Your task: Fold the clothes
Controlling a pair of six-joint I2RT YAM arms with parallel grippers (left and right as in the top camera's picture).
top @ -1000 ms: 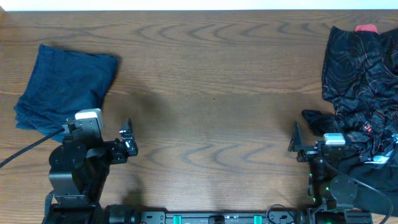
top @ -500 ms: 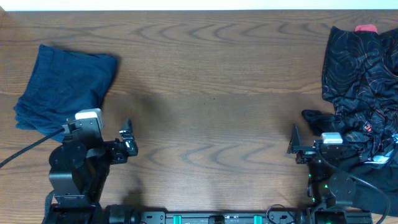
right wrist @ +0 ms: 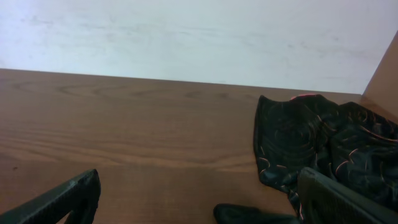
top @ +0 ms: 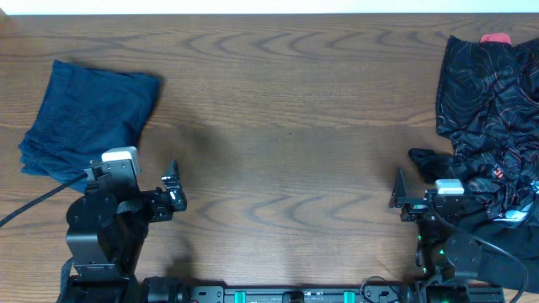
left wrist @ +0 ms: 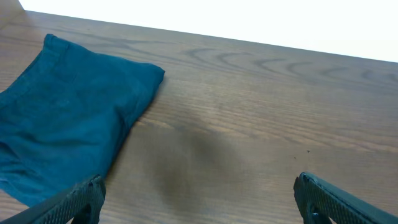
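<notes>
Right now both pairs stand wide and empty: left fingers (left wrist: 82, 198) hover over bare desk (top: 286, 135), navy garment (top: 88, 118) lying ahead to their left; right fingers (right wrist: 69, 200) face the black orange-lined pile (top: 493, 109), one dark fold (right wrist: 249, 214) just ahead between them

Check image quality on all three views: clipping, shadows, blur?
Overhead: even light, table grain sharp, faint soft shadow left of centre, far edge clipped white. Left wrist: background beyond the table blown out; navy garment reads teal; a diffuse shadow patch on the wood. Right wrist: dimmer, black printed garment holds little detail beyond its orange lines; near fingertips dark, soft.
</notes>
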